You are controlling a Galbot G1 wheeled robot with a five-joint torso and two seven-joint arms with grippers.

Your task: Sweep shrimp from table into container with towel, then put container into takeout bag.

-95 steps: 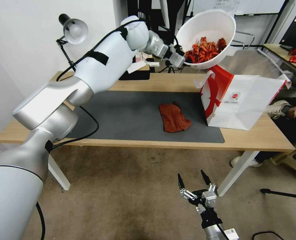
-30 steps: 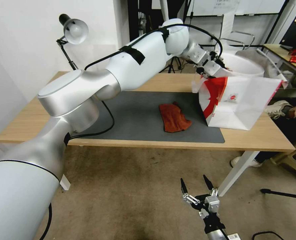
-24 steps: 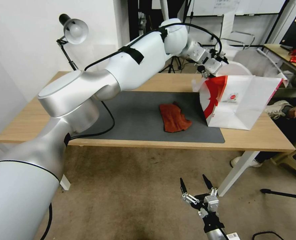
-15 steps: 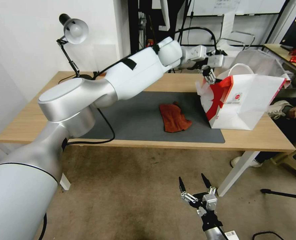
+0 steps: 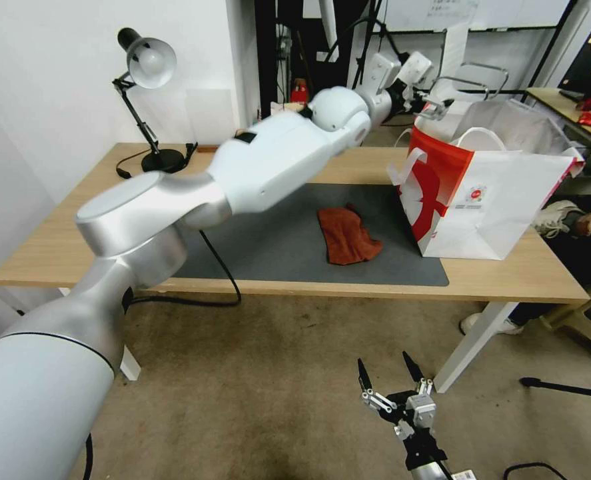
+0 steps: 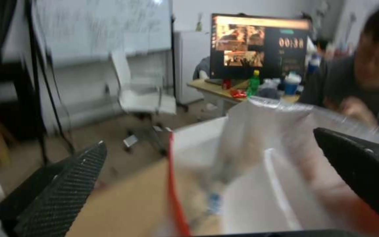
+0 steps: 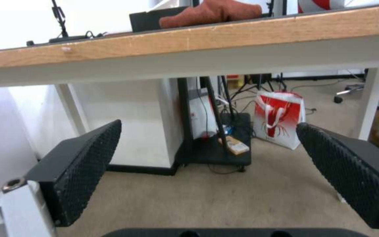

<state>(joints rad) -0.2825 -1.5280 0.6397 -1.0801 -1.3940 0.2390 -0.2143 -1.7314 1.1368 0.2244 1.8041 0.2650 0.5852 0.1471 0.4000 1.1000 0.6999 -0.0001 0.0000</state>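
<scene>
the left claw (image 5: pixel 435 105) is hanging wide open and empty just above the takeout bag (image 5: pixel 482 200), at its far rim; the right claw (image 5: pixel 387 375) is waiting open below the desk (image 5: pixel 508 273).

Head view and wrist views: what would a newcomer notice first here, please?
The big white left arm reaches across the table, its open left gripper raised above the takeout bag standing at the table's right end. The rust-red towel lies on the dark grey mat. The right gripper hangs open below the table's edge.
</scene>
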